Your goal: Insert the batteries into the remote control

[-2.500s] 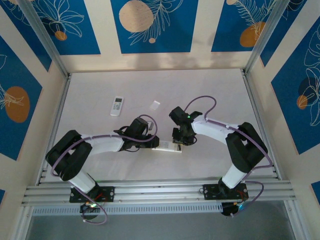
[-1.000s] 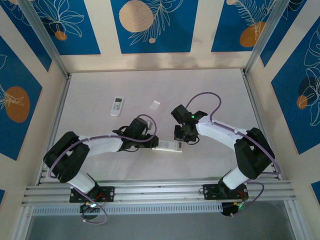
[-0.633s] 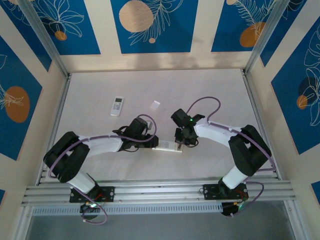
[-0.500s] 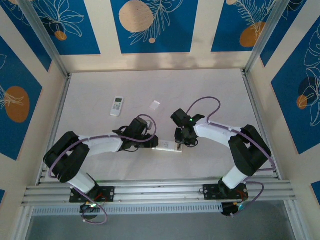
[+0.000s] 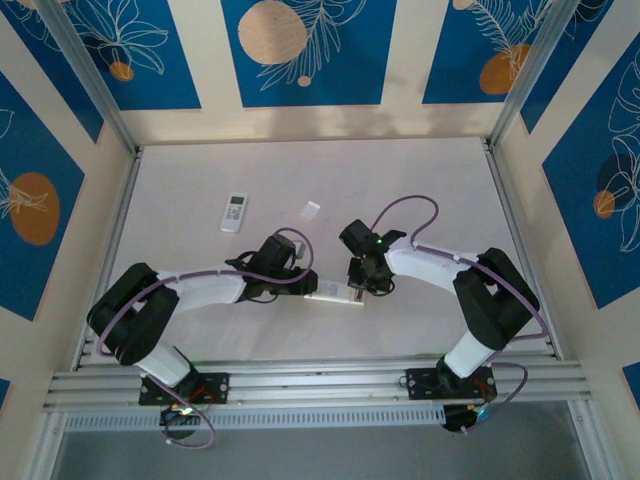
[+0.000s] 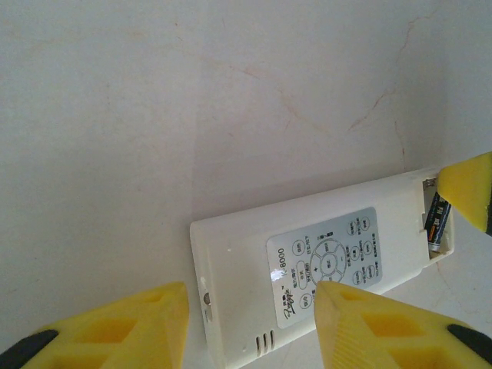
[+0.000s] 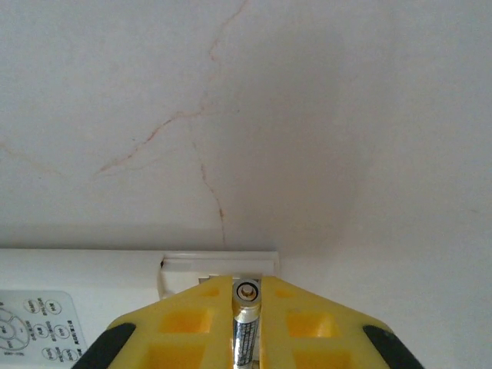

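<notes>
The white remote control (image 5: 335, 293) lies flat, keypad up, between the two arms. Its battery compartment (image 7: 219, 265) is open at the right end. My right gripper (image 7: 246, 296) is shut on a battery (image 7: 246, 327), held end-on just at the compartment's edge. A dark battery with an orange band (image 6: 437, 221) sits in the compartment, beside a right finger (image 6: 469, 192); I cannot tell whether it is the held one. My left gripper (image 6: 250, 327) stands open over the remote's left end (image 6: 231, 292), one finger (image 6: 384, 323) above the keypad.
A second, smaller white remote (image 5: 233, 211) lies at the back left. A small clear cover (image 5: 311, 209) rests behind the grippers. Metal frame rails (image 5: 110, 250) bound the white table on the sides and at the front.
My right gripper has eased slightly left and nearer, toward the remote's open end. The left arm and the remote have stayed put.
</notes>
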You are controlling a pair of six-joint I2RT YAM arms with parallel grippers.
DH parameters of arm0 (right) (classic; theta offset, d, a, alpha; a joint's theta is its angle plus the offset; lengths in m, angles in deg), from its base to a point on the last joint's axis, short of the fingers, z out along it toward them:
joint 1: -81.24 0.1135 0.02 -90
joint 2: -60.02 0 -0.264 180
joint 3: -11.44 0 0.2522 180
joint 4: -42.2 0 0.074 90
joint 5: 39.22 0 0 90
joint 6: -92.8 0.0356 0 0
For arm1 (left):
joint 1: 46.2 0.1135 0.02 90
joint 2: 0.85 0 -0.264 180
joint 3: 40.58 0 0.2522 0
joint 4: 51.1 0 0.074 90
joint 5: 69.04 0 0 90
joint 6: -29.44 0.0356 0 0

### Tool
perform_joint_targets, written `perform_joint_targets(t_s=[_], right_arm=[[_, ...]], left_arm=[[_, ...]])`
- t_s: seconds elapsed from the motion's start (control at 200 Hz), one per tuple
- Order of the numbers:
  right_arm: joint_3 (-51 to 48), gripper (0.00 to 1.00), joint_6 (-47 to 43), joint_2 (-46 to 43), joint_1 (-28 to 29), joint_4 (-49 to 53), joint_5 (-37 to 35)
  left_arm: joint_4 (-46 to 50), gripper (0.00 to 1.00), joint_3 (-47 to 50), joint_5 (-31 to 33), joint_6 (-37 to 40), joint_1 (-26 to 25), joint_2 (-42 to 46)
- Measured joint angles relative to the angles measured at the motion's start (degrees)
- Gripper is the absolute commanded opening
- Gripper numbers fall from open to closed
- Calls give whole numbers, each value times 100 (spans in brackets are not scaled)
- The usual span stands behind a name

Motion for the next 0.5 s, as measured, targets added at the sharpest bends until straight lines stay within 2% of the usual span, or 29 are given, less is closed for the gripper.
perform_joint_targets(t_s=[0.5], right_arm=[[-52,12,278,-61,-9,-66,4]], left_arm=[[0,47,0,2,0,0,0]])
